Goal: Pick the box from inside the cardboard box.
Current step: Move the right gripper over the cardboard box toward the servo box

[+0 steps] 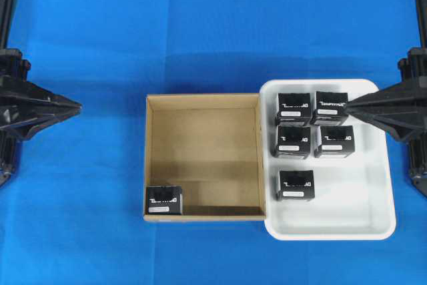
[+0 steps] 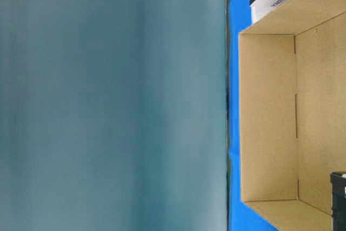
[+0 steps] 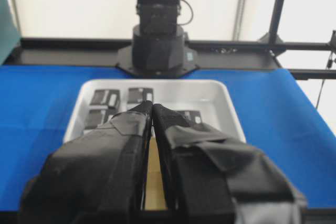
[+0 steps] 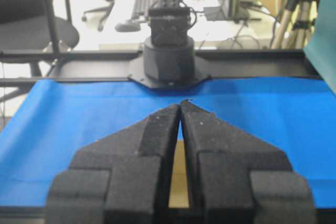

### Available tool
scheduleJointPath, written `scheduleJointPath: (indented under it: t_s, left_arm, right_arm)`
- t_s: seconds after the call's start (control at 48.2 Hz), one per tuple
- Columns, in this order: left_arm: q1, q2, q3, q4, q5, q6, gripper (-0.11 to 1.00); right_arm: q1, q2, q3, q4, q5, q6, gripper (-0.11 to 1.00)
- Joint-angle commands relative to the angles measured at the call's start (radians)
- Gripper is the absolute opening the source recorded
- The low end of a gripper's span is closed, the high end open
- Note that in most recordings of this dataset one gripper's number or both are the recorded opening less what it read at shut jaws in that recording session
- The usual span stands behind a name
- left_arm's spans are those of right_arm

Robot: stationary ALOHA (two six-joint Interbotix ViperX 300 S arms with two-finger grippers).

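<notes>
One small black box (image 1: 163, 200) with a white label strip sits in the near left corner of the brown cardboard box (image 1: 203, 216); its edge shows in the table-level view (image 2: 339, 198). My left gripper (image 1: 79, 106) is slightly open and empty at the far left, well away from the cardboard box. Its tips nearly meet in the left wrist view (image 3: 153, 106). My right gripper (image 1: 348, 105) is slightly open and empty, its tips over the far right of the white tray (image 1: 373, 185). In the right wrist view (image 4: 180, 106) the tips nearly touch.
The white plastic tray right of the cardboard box holds several identical black boxes (image 1: 293, 109), also seen in the left wrist view (image 3: 104, 98). Blue cloth (image 1: 80, 218) covers the table. The opposite arm bases stand at the far table edges (image 3: 157, 51) (image 4: 169, 56).
</notes>
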Motion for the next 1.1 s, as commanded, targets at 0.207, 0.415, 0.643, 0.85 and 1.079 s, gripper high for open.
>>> scheduleJointPath:
  t_s: [0.207,0.415,0.643,0.85,1.079]
  left_arm:
    - [-0.008,0.0,-0.034,0.014,0.077,-0.006,-0.07]
    - [-0.008,0.0,-0.057,0.014,0.17,-0.006,-0.07]
    - [-0.008,-0.002,-0.078,0.014,0.242,-0.006,-0.07]
    - [-0.008,-0.002,-0.081,0.014,0.301,-0.006,-0.07]
    - [-0.008,-0.002,-0.081,0.014,0.314,-0.006,-0.07]
  right_arm:
    - [0.002,0.014,-0.041,0.101,0.126,0.084,-0.01]
    - [0.002,0.104,-0.169,0.101,0.387,0.198,-0.02]
    - [0.011,0.31,-0.371,0.101,0.676,0.272,-0.02]
    - [0.017,0.5,-0.563,0.101,0.856,0.27,-0.02]
    - [0.035,0.715,-0.773,0.107,1.071,0.27,-0.02]
